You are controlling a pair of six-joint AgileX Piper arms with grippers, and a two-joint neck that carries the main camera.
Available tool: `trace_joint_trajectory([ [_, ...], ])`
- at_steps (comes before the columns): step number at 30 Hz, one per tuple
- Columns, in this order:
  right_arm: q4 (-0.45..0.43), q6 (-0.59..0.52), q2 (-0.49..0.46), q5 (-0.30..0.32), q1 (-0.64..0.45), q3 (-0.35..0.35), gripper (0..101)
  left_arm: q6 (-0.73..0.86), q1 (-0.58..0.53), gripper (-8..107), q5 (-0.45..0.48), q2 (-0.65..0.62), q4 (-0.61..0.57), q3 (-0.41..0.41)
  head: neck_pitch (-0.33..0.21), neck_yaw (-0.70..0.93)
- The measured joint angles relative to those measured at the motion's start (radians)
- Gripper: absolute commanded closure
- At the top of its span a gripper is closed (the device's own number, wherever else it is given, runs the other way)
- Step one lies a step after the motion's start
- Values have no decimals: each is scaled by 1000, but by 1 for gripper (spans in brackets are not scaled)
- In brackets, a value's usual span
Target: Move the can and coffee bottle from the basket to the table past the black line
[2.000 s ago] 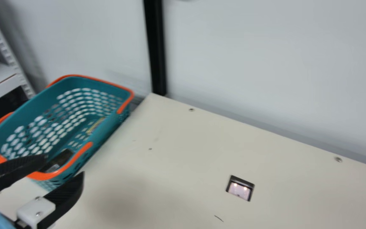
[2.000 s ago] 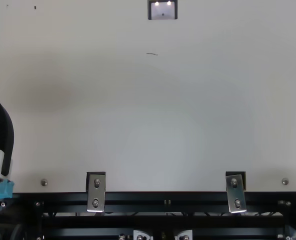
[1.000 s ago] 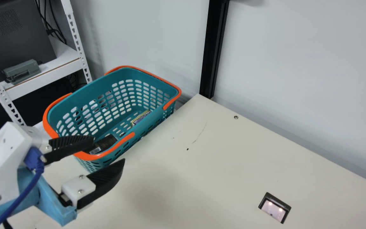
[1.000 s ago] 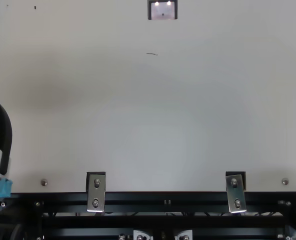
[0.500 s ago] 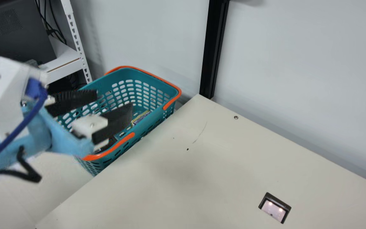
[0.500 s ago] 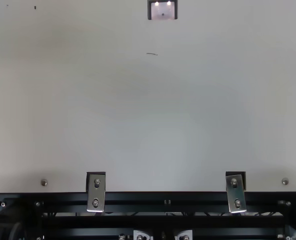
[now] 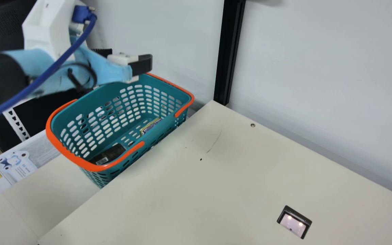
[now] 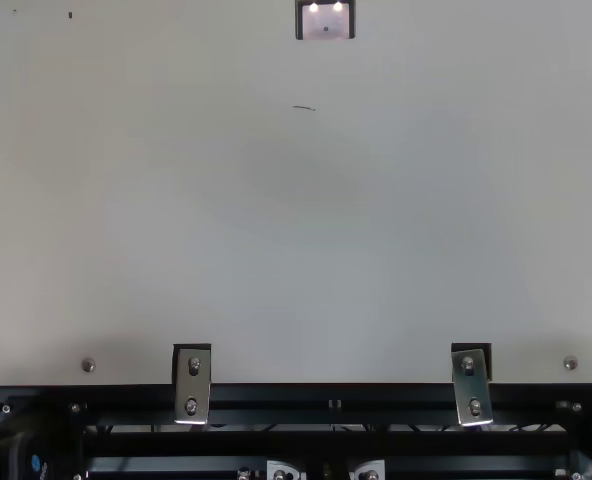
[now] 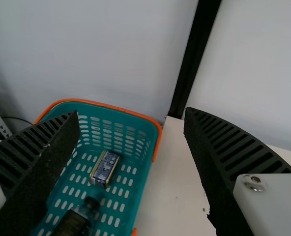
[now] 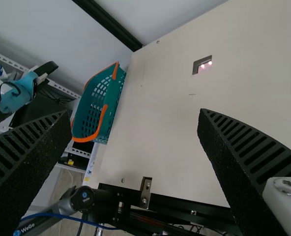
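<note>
Step in hand, as judged: approach for the first pick; nothing transferred. Left gripper (image 9: 131, 113) raised over the basket (image 7: 165, 125), fingers (image 9: 52, 147) spread wide, no load. Right gripper (image 10: 134, 112) likewise parted and unloaded, over the table (image 10: 155, 123). Both targets inside the basket: coffee bottle (image 9: 72, 224) on its side, its cap near the can (image 9: 105, 168). Next move should need the left gripper lowered between the basket walls, aligned across one item, then closed, lifted clear of the rim and carried to the table past the line.
</note>
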Motion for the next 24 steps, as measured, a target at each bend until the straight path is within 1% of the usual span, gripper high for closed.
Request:
trace_joint_trajectory([
  [5,0,0,0,0,0,0,0,238,131,9,83,160,-177,-129,5,0],
  [9,0,0,0,0,0,0,0,438,241,9,162,281,-295,-219,0,0],
  [11,0,0,0,0,0,0,0,524,285,9,191,335,-330,-248,0,0],
  [13,0,0,0,0,0,0,0,608,323,9,213,385,-343,-266,0,0],
  [17,0,0,0,0,0,0,0,723,348,9,232,479,-326,-261,0,0],
  [21,0,0,0,0,0,0,0,783,338,9,226,566,-296,-246,5,0],
  [24,0,0,0,0,0,0,0,783,322,9,211,621,-276,-239,0,0],
])
